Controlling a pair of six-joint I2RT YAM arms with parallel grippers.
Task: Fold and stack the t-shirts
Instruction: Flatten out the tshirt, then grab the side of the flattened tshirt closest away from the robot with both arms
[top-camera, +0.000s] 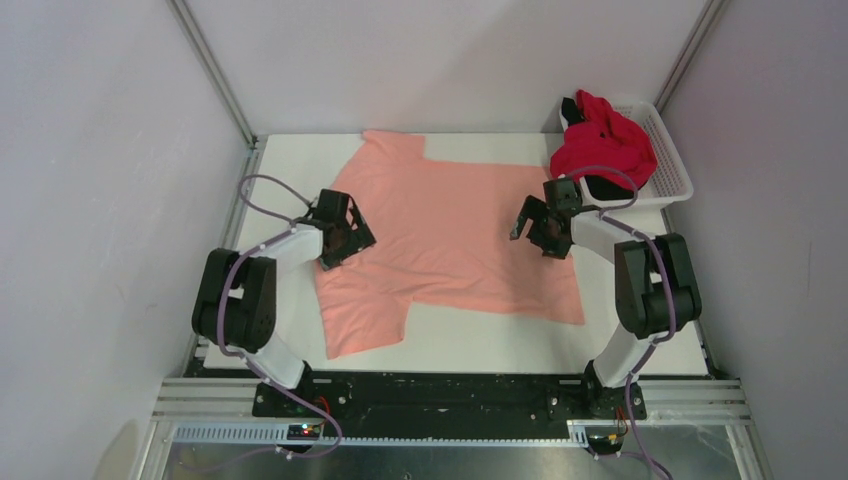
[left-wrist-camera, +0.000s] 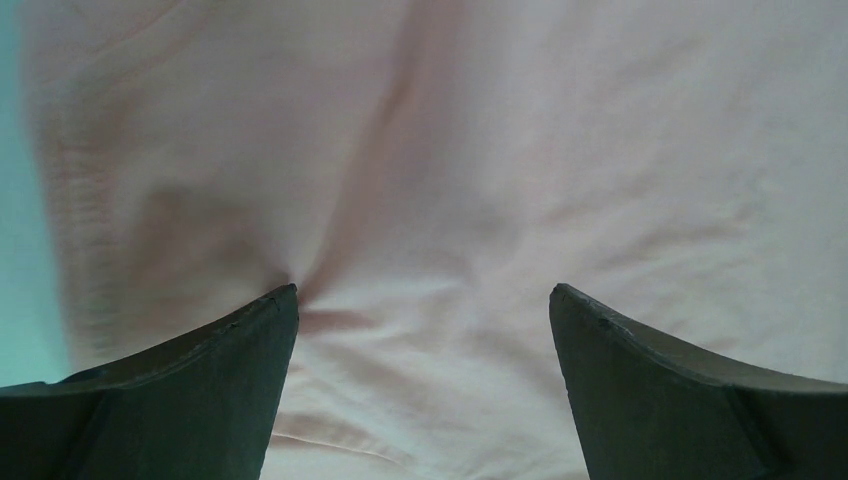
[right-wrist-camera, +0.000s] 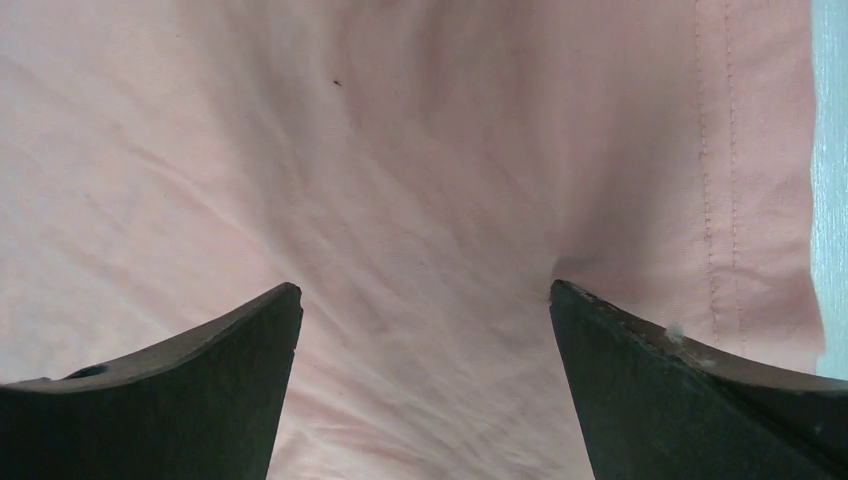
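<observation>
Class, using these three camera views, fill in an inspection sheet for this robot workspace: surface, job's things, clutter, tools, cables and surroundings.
Surface: white table, largely covered by cloth.
Job's things: salmon-pink t-shirt spread flat and unfolded; red t-shirt bunched on top of a black t-shirt in the white mesh basket at the far right corner.
Clutter: nothing seen.
Tools: left tool open, down on the pink shirt's left side; right tool open, near the stitched hem; cloth puckers at one fingertip of each.
Cables: purple cables looped along both arms, clear of the cloth.
Surroundings: plain pale walls, metal frame posts.
</observation>
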